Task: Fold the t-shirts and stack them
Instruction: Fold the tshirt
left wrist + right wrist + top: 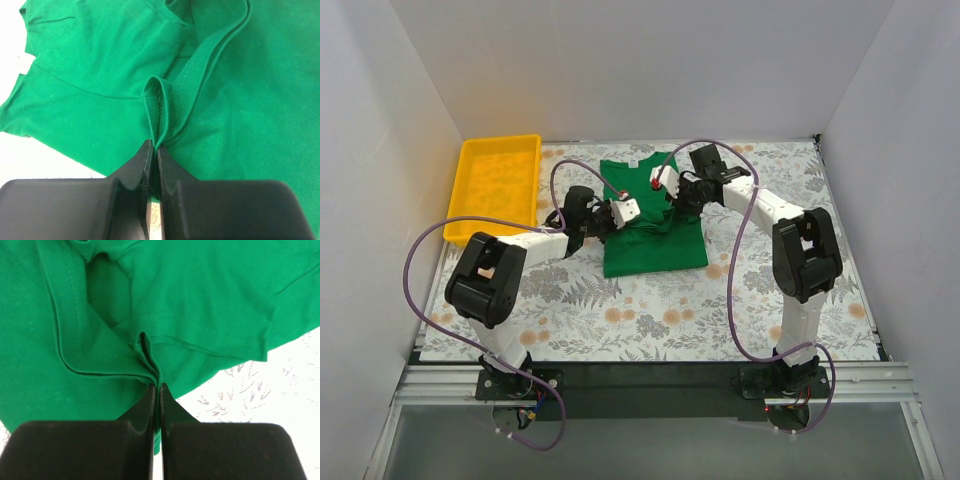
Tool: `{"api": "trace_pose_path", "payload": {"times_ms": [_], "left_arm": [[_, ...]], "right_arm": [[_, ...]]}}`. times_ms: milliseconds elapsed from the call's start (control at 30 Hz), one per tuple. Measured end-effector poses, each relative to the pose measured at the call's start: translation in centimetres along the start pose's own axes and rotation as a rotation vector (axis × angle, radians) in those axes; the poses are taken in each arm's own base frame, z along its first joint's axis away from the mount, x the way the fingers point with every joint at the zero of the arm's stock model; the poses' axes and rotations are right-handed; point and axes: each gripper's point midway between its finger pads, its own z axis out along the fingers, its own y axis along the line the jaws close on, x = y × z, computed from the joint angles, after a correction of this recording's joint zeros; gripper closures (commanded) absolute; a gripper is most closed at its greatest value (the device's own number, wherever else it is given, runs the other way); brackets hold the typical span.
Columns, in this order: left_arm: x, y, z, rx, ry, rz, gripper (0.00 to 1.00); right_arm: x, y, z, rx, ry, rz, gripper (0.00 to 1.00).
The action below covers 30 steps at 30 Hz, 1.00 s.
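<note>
Two pinches carry this fold. The left pincer (155, 148) is closed tight on a doubled loop of stitched hem of the plain bright green short-sleeved cotton t-shirt (655, 250). The right pincer (156, 386) is likewise clamped on a bunched ridge of hem, with a sleeve edge just beyond it.

The shirt lies on the fern-patterned bench (650, 320) to the right of the shallow yellow plastic tray (462, 215), apart from it. The part alongside the tray is gathered and rumpled between the arms. The part past the tray's near corner lies flat.

By my reading, a fold is half made. To do it well, both grips should travel together at one height, drawing the cloth between them just taut so that no crease is dragged in. The carried edge should come down square on the flat part, and the pincers should part only once the cloth rests there. Such thin bites look liable to slip if one arm leads the other.
</note>
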Motion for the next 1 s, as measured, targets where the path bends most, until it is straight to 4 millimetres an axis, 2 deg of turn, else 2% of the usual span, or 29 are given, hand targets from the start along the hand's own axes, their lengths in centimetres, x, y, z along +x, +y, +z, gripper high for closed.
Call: {"api": "trace_pose_path", "payload": {"times_ms": [233, 433, 667, 833, 867, 933, 967, 1000], "left_arm": [[0.2, 1.1, -0.2, -0.042, 0.004, -0.003, 1.00], [0.5, 1.7, -0.2, -0.064, 0.008, -0.008, 1.00], [2.2, 1.2, 0.5, -0.052, 0.042, -0.033, 1.00], [2.3, 1.4, 0.5, -0.061, 0.046, -0.041, 1.00], [2.3, 1.4, 0.5, -0.063, 0.046, -0.043, 0.99], [2.2, 1.6, 0.5, -0.072, 0.048, -0.046, 0.84], [2.2, 1.8, 0.5, -0.080, 0.050, -0.052, 0.63], [2.1, 2.1, 0.5, -0.092, 0.050, -0.054, 0.57]], "right_arm": [[-0.9, -1.4, 0.6, 0.022, -0.018, 0.011, 0.99], [-0.8, -1.7, 1.2, 0.023, -0.015, 0.023, 0.99], [-0.9, -1.9, 1.2, 0.030, -0.013, 0.033, 0.99], [-1.3, -2.5, 1.3, 0.039, -0.022, 0.031, 0.98], [-1.3, -2.6, 1.4, 0.040, -0.021, 0.031, 0.94], [-1.2, -2.6, 1.6, 0.038, -0.019, 0.036, 0.86], [-1.1, -2.6, 1.8, 0.037, -0.016, 0.043, 0.74], [-1.0, -2.7, 1.9, 0.040, -0.011, 0.057, 0.65]]}}
